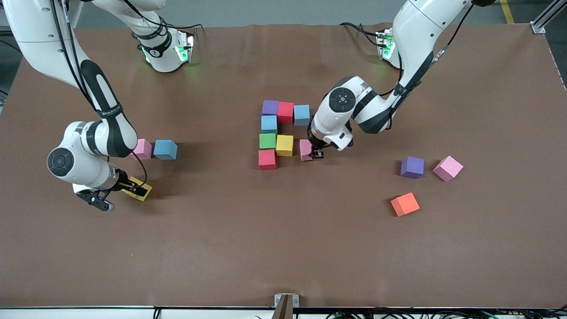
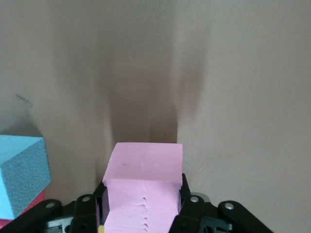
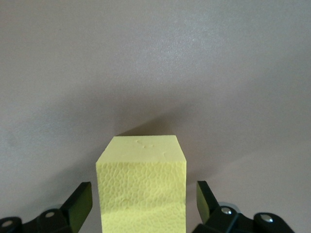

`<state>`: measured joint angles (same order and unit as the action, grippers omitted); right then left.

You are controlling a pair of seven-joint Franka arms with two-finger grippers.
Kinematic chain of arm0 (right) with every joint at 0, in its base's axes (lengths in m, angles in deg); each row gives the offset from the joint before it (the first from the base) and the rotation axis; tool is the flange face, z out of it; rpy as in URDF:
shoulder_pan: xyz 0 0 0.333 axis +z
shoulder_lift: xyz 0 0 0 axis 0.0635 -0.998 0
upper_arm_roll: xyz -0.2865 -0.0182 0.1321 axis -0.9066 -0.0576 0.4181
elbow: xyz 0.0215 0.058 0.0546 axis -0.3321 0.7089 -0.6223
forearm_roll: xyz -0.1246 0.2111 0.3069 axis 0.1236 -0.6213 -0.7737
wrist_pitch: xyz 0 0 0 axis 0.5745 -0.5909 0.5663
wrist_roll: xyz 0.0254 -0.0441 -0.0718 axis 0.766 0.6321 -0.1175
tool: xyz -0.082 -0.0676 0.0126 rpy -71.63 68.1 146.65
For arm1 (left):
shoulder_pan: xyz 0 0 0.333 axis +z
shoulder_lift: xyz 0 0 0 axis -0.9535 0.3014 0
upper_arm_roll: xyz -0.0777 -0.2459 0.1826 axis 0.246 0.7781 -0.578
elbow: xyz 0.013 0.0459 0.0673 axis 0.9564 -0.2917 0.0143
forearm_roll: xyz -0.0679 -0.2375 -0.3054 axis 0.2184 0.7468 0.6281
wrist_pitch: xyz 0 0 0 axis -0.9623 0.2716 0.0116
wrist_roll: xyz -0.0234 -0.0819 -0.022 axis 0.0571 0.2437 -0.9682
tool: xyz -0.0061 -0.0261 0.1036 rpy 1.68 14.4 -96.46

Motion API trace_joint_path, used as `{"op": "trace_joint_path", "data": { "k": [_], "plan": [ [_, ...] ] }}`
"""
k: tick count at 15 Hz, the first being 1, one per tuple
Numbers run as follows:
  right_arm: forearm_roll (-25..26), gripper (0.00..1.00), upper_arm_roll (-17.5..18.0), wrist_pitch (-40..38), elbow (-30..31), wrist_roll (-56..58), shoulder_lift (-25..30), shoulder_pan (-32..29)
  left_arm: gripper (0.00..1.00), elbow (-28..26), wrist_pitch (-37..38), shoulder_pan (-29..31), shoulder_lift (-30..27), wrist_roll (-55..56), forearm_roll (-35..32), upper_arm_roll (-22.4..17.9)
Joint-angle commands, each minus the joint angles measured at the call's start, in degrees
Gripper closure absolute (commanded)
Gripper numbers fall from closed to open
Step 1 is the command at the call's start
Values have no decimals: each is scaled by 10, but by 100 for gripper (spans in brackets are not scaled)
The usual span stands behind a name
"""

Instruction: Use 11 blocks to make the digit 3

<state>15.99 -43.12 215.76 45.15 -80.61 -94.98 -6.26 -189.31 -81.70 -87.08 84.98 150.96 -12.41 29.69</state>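
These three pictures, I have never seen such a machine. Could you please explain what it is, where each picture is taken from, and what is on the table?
Two white robot arms work at a brown table. The big picture looks down from a high camera facing them; the other two come from cameras on the arms' wrists. The left tool is shut on a pink block, held just beside the unfinished block figure mid-table. The right tool stands open around a yellow block without gripping it. A pink block and a blue block lie beside it; purple, pink and orange blocks lie toward the left arm's end.
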Motion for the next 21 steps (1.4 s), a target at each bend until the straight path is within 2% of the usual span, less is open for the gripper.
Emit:
{"op": "trace_joint_path", "data": {
  "k": [1,7,8,10,14,15,18,21],
  "plan": [
    [17,8,4,4,-7,-8,-8,-6,82,20,-2,-9,16,8,-18,-2],
    [20,43,4,-3,-13,-6,-10,2,82,26,-2,-23,36,8,-41,-2],
    [21,47,4,-6,-12,-2,-9,8,82,26,-2,-23,37,9,-41,-2],
    [21,48,5,-29,-20,14,-2,21,82,26,-2,-28,37,10,-41,-2],
    [21,48,7,-160,-92,10,3,77,81,23,1,-30,37,10,-41,-2],
    [20,48,8,-178,-109,11,3,91,76,23,3,-30,36,9,-41,-2],
    [19,48,8,-186,-141,14,-2,139,49,25,8,-23,36,10,-41,-2],
    [12,48,13,-185,-183,13,-21,181,4,26,9,-27,35,9,-40,-3]
  ]
}}
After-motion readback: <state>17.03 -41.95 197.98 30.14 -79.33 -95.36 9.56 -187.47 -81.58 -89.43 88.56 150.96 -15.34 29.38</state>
